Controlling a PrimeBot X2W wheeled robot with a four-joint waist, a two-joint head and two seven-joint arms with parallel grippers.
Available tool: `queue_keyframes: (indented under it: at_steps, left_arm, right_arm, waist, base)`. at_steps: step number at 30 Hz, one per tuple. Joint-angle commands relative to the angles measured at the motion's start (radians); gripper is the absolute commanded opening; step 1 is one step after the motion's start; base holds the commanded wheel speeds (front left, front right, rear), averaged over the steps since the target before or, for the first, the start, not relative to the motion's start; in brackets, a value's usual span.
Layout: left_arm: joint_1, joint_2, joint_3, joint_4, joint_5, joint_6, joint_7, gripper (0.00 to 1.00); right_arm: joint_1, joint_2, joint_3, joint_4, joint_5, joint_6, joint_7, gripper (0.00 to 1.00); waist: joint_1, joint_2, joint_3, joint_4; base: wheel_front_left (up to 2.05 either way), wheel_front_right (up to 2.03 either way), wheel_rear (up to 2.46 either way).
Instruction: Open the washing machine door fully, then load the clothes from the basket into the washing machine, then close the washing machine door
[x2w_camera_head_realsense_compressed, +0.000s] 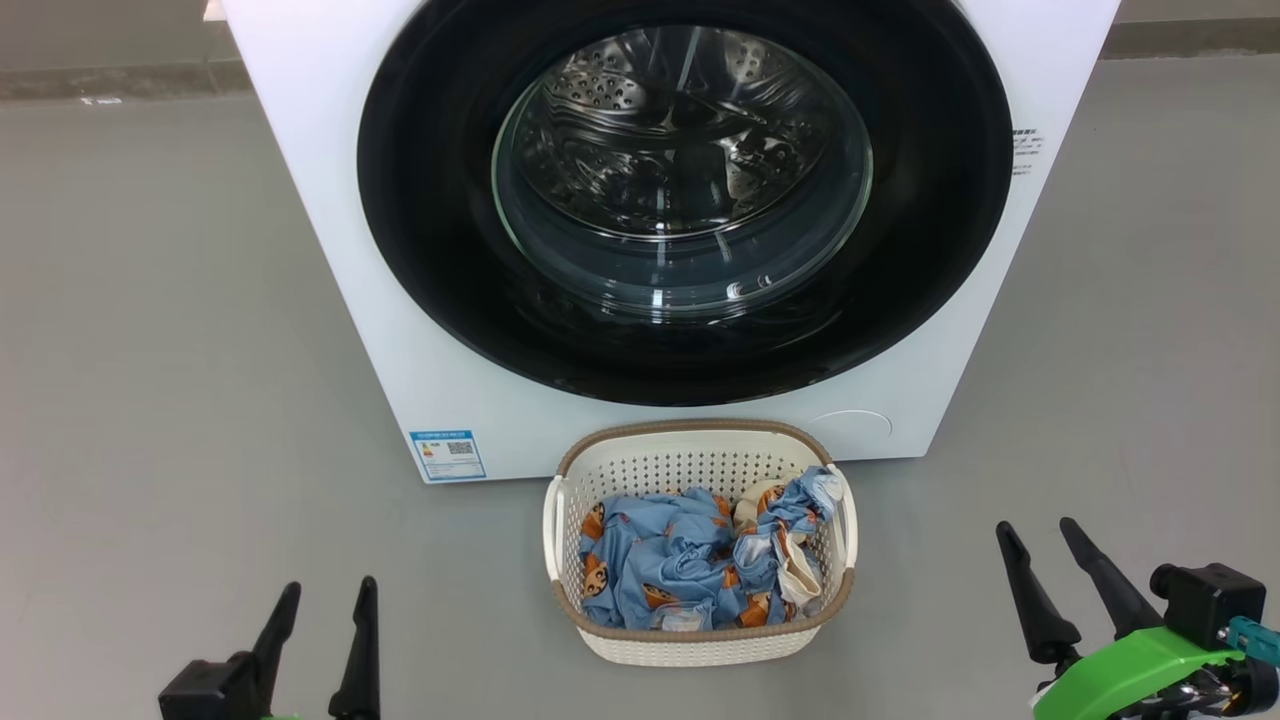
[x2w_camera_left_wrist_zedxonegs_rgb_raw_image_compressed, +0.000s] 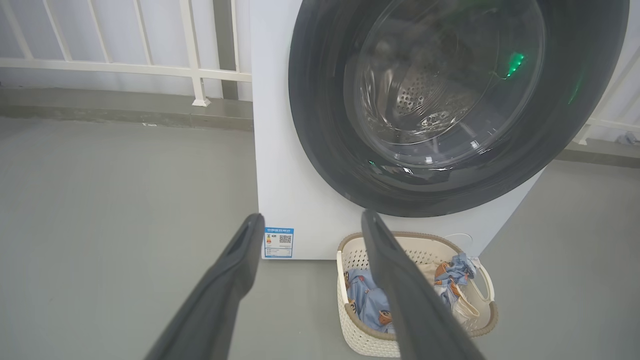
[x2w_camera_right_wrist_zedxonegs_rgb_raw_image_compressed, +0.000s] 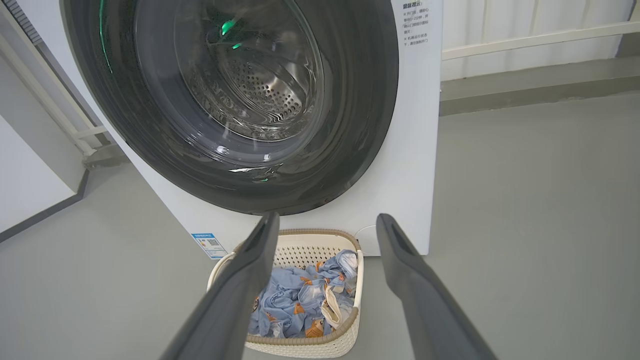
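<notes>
L gripper (x2w_camera_head_realsense_compressed: 331, 585) at lower left over grey floor (x2w_camera_head_realsense_compressed: 150, 350), fingers apart, nothing btwn them. Blue label sticker (x2w_camera_head_realsense_compressed: 447, 455) sits on lower-left corner of white washing machine (x2w_camera_head_realsense_compressed: 310, 150). Round washing machine door (x2w_camera_head_realsense_compressed: 430, 220) is shut, flush w/ front; steel drum (x2w_camera_head_realsense_compressed: 690, 120) shows thru the glass. Cream basket (x2w_camera_head_realsense_compressed: 690, 432) stands on floor just in front of machine, under the door. Inside it: crumpled blue clothes (x2w_camera_head_realsense_compressed: 670, 560) w/ orange print, plus cream piece (x2w_camera_head_realsense_compressed: 795, 575). R gripper (x2w_camera_head_realsense_compressed: 1036, 525) at lower right, fingers apart, empty, apart from basket.

Clothes (x2w_camera_left_wrist_zedxonegs_rgb_raw_image_compressed: 362, 300) lie in the basket (x2w_camera_left_wrist_zedxonegs_rgb_raw_image_compressed: 360, 340) below the closed door (x2w_camera_left_wrist_zedxonegs_rgb_raw_image_compressed: 320, 125).
</notes>
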Motion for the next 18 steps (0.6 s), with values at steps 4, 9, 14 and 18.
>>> queue_keyframes:
  at_steps: [4,9,14,18]
  left_arm:
    - [-0.031,0.019,0.035,-0.008,0.009,-0.003,-0.013,1.0]
    - [-0.032,0.022,0.042,0.004,0.003,-0.003,-0.013,1.0]
    - [-0.033,0.025,0.04,0.014,0.004,-0.003,-0.013,1.0]
    - [-0.037,0.026,0.047,0.021,0.024,-0.003,-0.013,1.0]
  right_arm:
    - [-0.018,-0.014,-0.002,-0.024,-0.018,0.002,-0.013,1.0]
    - [-0.013,-0.007,-0.009,-0.027,-0.022,0.002,-0.013,1.0]
    - [-0.01,-0.003,-0.015,-0.031,-0.024,0.002,-0.013,1.0]
    - [-0.007,-0.001,-0.019,-0.034,-0.024,0.002,-0.013,1.0]
  waist:
    - [-0.0001,-0.0001,-0.001,-0.003]
    - [-0.0001,-0.0001,-0.003,-0.007]
    - [-0.0001,-0.0001,-0.004,-0.01]
    - [-0.0001,-0.0001,-0.004,-0.009]
  base:
    - [0.0,0.0,0.0]
    - [0.0,0.0,0.0]
    - [0.0,0.0,0.0]
    - [0.1,0.1,-0.19]
